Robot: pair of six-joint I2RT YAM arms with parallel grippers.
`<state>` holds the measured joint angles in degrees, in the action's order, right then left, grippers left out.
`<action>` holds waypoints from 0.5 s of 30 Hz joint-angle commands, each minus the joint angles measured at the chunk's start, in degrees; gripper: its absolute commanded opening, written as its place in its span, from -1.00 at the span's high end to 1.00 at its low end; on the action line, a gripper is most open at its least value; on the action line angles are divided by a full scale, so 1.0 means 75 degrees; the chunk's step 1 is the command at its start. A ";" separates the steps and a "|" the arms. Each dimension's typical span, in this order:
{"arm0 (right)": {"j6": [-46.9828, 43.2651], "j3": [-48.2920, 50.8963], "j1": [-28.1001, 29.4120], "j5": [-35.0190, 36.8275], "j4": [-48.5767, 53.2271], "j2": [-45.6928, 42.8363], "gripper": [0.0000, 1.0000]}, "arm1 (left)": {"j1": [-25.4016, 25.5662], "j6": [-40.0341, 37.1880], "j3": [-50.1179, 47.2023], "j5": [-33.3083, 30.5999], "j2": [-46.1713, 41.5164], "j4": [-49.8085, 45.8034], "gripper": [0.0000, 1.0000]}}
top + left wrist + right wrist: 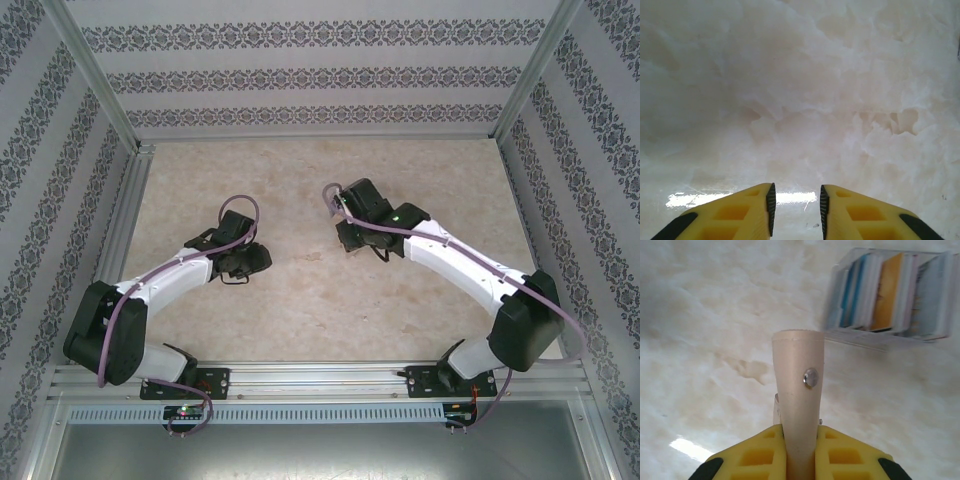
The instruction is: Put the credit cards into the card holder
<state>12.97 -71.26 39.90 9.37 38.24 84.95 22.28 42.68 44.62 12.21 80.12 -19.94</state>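
Tan holder [799, 355] with a shiny snap [810, 377] is pinched in my right gripper [801, 434]. Blue and orange cards [890, 292] stand at one o'clock, print too blurry. My left gripper [797, 205] gapes a little.

Table [300, 170]: pale beige marbled top, glossy. In the right wrist view, a clear plastic tray [875, 337] rests on it at 1 o'clock, blurred, with credit cards [890, 290] on edge inside. Brownish patch [747, 369] at 9 o'clock.
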 commanded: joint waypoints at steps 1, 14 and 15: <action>-0.0397 -0.0333 0.0308 0.2207 0.1468 0.0463 0.68 | -0.0174 -0.0253 0.0200 0.0244 0.0173 0.0291 0.37; 0.0039 -0.1715 0.1414 0.3333 0.1654 0.3608 0.55 | -0.0525 -0.0465 0.0113 0.0623 0.0447 0.0409 0.40; 0.0057 -0.1829 0.1484 0.3336 0.1663 0.3791 0.54 | -0.0552 -0.0475 0.0080 0.0623 0.0429 0.0409 0.40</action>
<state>12.10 -81.89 49.60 30.41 48.90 110.89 19.27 40.66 45.65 16.47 85.08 -17.39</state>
